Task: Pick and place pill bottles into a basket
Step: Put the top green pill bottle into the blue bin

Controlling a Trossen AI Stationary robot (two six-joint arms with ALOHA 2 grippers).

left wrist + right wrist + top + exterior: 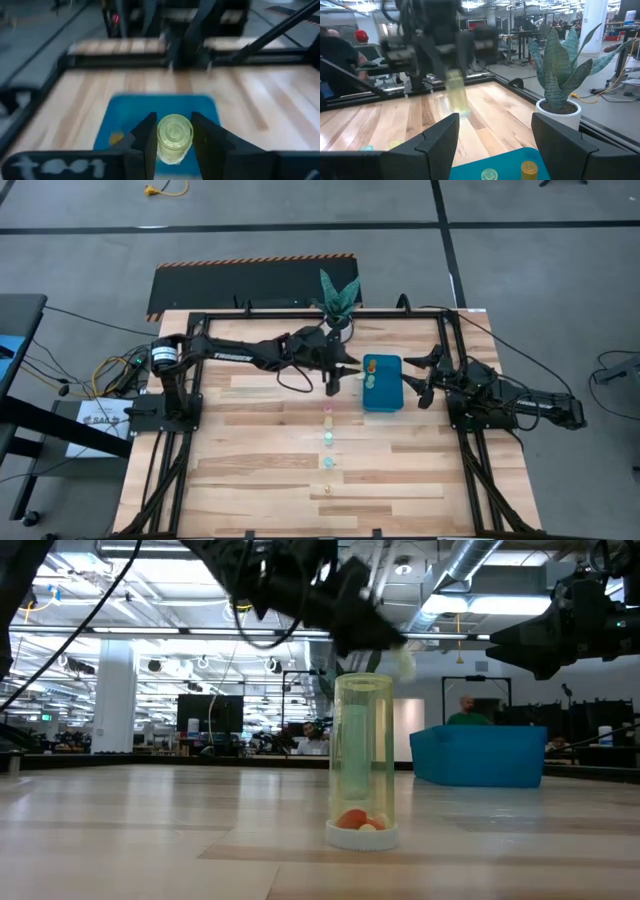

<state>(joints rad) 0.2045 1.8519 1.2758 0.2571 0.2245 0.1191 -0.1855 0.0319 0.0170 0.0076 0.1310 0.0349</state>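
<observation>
left gripper [175, 142] is clamped on a yellow pill bottle [175, 137], carried clear of the table so it can pass over the basket [382, 383] rim. right gripper [495, 145] waits just beside the basket's far side, fingers apart. remaining pill bottles [327, 436] stand in a row near the basket with open tabletop around; plant pot [559, 112] stands close behind.

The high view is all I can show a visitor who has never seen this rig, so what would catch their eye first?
Probably the blue basket on the pale wooden table, between the two dark arms, with two small bottles already in it. Next, the left gripper beside the basket, shut on a pale yellow bottle. A line of tiny coloured bottles runs down the table's middle.
</observation>
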